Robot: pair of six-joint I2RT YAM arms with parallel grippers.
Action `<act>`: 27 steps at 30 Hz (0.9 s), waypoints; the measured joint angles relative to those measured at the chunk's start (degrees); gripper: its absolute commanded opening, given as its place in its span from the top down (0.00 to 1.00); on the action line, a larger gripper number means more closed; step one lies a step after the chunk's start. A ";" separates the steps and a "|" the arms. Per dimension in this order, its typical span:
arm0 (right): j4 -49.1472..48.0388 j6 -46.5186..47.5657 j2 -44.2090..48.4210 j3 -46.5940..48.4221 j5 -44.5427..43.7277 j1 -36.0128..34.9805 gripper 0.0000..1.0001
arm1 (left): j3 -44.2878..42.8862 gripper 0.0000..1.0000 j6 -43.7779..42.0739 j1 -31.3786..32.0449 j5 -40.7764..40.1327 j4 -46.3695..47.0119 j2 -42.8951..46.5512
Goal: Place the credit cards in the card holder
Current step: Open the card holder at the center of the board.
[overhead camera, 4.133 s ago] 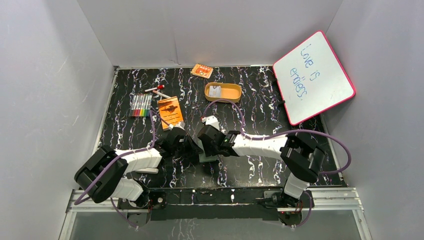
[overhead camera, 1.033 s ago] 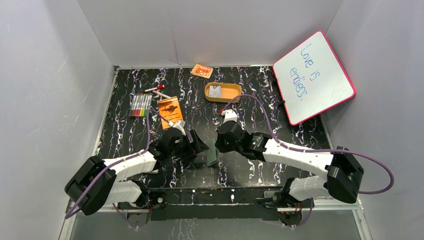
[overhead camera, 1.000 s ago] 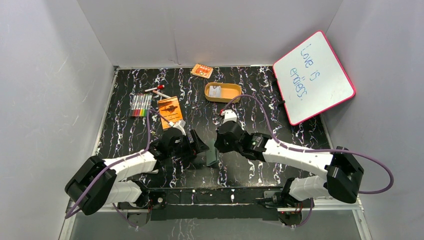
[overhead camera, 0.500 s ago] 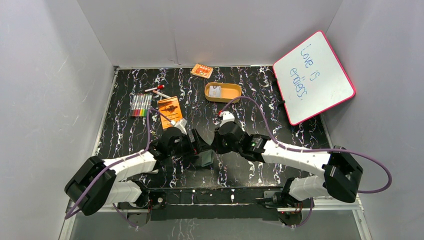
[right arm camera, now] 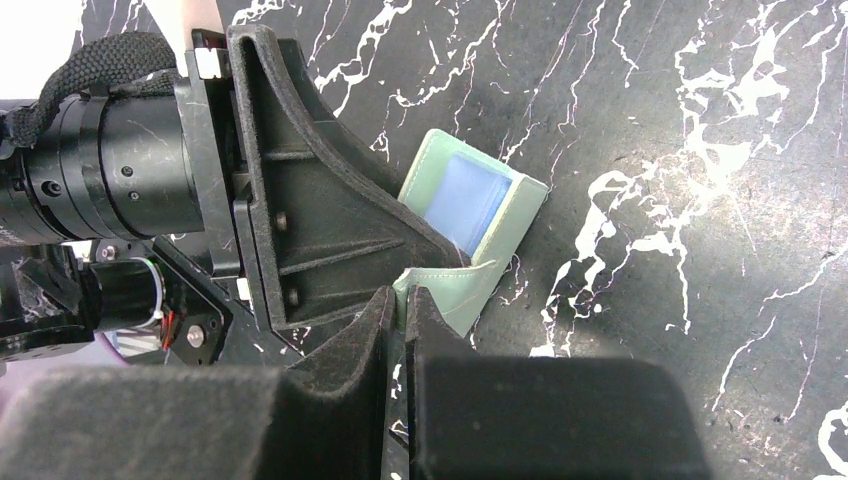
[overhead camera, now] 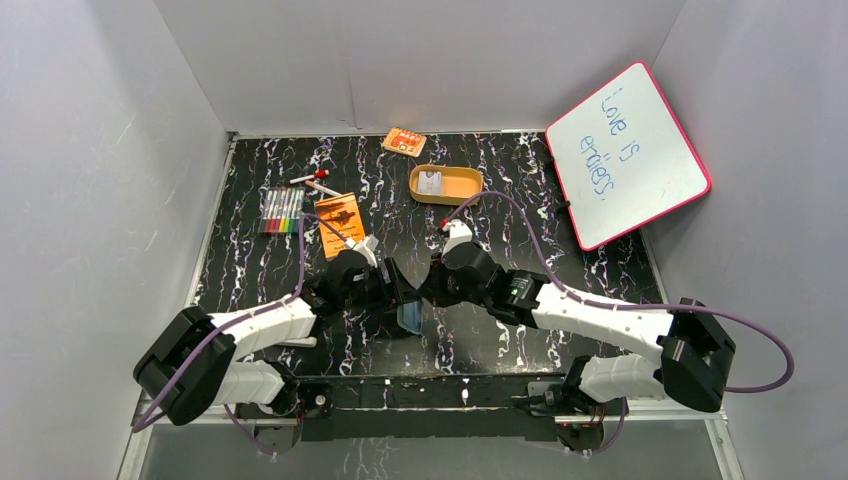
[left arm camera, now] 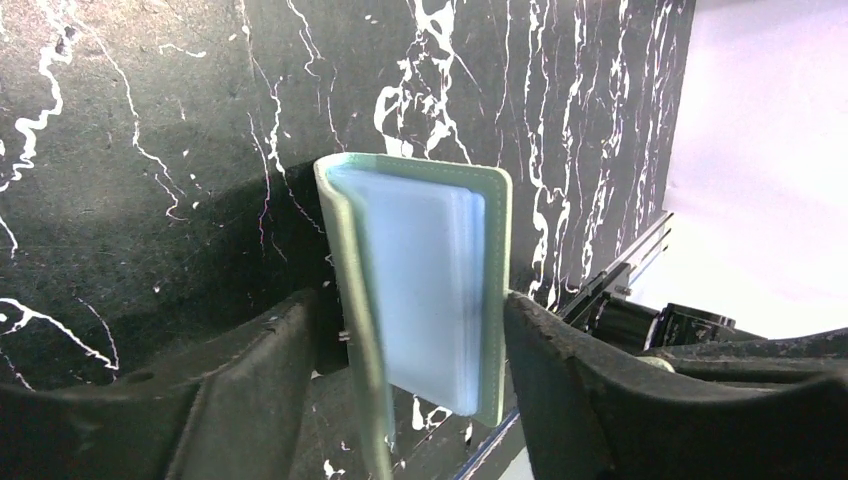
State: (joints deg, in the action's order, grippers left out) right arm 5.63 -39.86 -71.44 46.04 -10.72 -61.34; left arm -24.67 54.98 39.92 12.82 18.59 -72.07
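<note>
**Left gripper** (left arm camera: 415, 318): its jaws stood either side of the card holder (left arm camera: 430, 270) but had not yet clamped it. The holder stood on edge, open like a book, with the stack of clear bluish pockets turned toward the left wrist camera.

**Right gripper** (right arm camera: 403, 298): its fingers were pressed together on the free green cover flap of the card holder and pinched it from the side opposite the left gripper, so that the flap was drawn away from the pockets. Both arms thus met at the holder, and only the right one gripped it.

**Credit cards** (overhead camera: 432, 182): a pale grey patch lay inside the tan oval tray (overhead camera: 476, 186). The tray was well apart from the card holder, on its far side, toward the back wall. No card was seen in or at the pockets. The tray's long axis ran crosswise to the line from the holder to the tray. The axis of the cards themselves was too small to tell.

**Judgement**: the holder was opened and the fetching not yet begun. The right gripper sat slightly nearer the tray and so seemed the likelier to let go and reach beyond the holder.
</note>
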 measured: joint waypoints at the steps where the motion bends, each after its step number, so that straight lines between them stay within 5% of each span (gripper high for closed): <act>1: 0.00 0.00 0.09 -0.02 0.00 0.00 1.00 | -0.22 0.45 -0.09 0.00 0.02 -0.04 0.00; 6: -0.35 -0.11 0.37 -0.72 -0.07 0.00 1.00 | -0.59 0.66 -0.13 0.00 0.13 0.28 0.04; 10: -0.74 -0.37 1.25 -2.01 -0.50 0.00 1.00 | -0.59 0.71 -0.11 0.00 0.11 0.33 0.04; 17: -1.16 -0.50 2.32 -2.80 -0.92 0.00 1.00 | -0.59 0.34 -0.66 0.00 -0.33 -1.31 0.04; 27: -1.07 -0.50 4.28 -3.91 -1.84 -0.02 1.00 | -0.59 0.34 -1.05 0.00 -0.87 -3.21 0.26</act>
State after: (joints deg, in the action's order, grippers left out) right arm 4.56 -40.36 -67.16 42.13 -12.56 -61.36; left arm -25.26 53.93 39.92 11.94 15.38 -71.81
